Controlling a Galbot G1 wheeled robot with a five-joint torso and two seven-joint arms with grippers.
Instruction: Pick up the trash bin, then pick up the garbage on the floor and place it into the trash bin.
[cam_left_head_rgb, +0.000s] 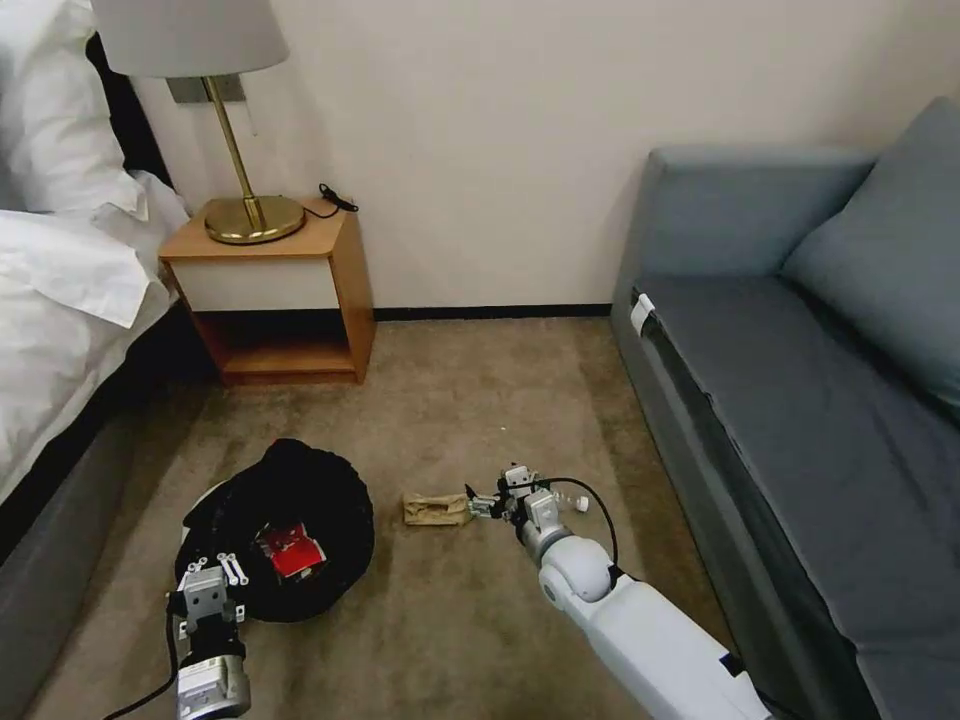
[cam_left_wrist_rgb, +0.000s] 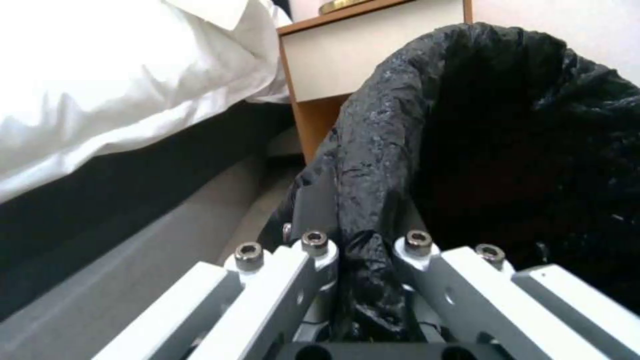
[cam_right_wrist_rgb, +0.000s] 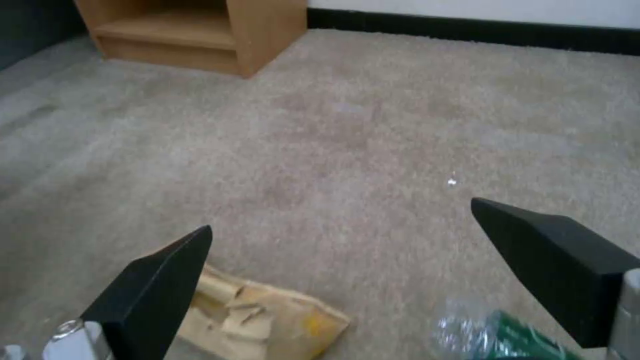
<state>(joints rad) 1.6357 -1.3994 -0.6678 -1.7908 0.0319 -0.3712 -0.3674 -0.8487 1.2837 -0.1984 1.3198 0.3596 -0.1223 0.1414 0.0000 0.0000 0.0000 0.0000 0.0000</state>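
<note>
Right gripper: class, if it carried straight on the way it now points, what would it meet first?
Probably the tan paper bag on the carpet. The right gripper, fingers open, aims at it in the head view. In the right wrist view the bag sits by one finger, so depth is uncertain.

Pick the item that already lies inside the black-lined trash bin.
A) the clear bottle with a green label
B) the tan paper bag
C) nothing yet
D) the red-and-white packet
D: the head view shows the red-and-white packet inside the trash bin, while the tan paper bag lies on the carpet.
</note>
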